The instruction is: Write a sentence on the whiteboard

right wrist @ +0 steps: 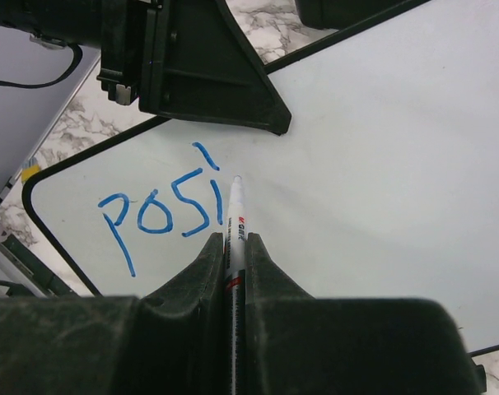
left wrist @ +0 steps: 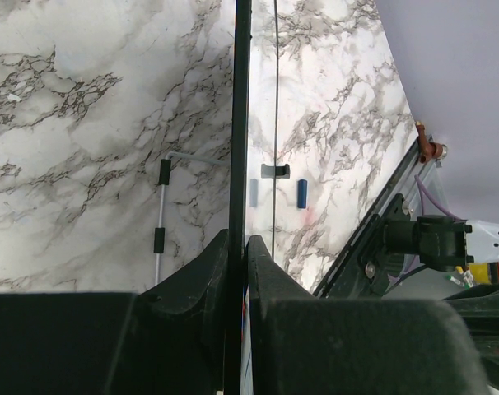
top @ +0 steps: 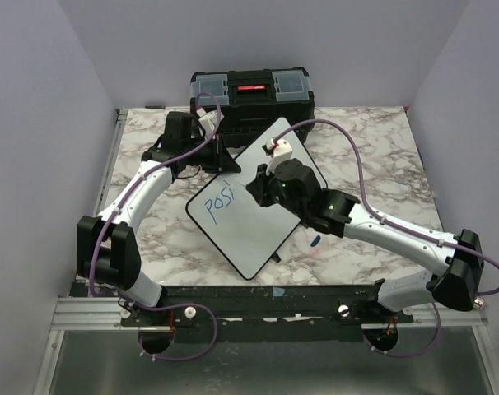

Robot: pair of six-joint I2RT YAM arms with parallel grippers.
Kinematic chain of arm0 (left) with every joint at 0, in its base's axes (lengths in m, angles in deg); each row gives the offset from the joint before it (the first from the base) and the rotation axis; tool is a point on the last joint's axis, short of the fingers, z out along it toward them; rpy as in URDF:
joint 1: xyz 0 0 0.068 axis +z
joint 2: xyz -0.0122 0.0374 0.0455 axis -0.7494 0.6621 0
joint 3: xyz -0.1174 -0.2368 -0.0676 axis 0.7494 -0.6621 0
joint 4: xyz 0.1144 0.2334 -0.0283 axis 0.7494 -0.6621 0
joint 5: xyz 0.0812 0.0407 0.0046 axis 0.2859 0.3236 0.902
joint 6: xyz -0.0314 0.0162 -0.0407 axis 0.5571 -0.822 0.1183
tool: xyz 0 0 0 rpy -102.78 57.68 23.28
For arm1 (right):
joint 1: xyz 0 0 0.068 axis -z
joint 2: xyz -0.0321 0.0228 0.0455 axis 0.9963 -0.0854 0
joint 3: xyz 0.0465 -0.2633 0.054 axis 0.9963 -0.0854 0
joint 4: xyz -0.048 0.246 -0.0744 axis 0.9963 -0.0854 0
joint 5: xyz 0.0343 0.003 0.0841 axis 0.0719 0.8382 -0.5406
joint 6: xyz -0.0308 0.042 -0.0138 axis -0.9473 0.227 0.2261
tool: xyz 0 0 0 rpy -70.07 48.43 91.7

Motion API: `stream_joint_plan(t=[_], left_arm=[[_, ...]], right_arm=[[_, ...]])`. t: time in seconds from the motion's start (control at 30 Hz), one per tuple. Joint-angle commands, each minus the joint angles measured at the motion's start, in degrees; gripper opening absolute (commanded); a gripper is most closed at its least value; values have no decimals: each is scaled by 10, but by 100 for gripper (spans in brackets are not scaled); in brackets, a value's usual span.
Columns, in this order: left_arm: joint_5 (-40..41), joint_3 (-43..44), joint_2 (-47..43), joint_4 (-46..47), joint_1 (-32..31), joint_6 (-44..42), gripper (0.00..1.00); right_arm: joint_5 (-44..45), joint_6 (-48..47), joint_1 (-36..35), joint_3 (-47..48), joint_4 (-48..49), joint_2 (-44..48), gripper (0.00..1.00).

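Toward the table's middle, the stiff, light, glossy whiteboard [top: 249, 239] (apt to skid) looks best held by its frame, where the left gripper [left wrist: 237, 247] clamps it while the right gripper [right wrist: 235, 243] pinches the marker [right wrist: 235, 210].

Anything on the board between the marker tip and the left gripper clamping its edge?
No. In the right wrist view only bare whiteboard lies between the marker tip and the left gripper; the blue letters sit leftward.
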Motion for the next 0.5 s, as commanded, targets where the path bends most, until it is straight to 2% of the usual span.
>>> stream_joint_plan(t=[0.0,0.47], left_arm=[[17,7,-24,29,-1,-19,0],[17,8,-23,28,-2,-21,0]], right_arm=[[11,3,2,-4,12,-13,1],[-17,-3,2,12,21,-40,1]])
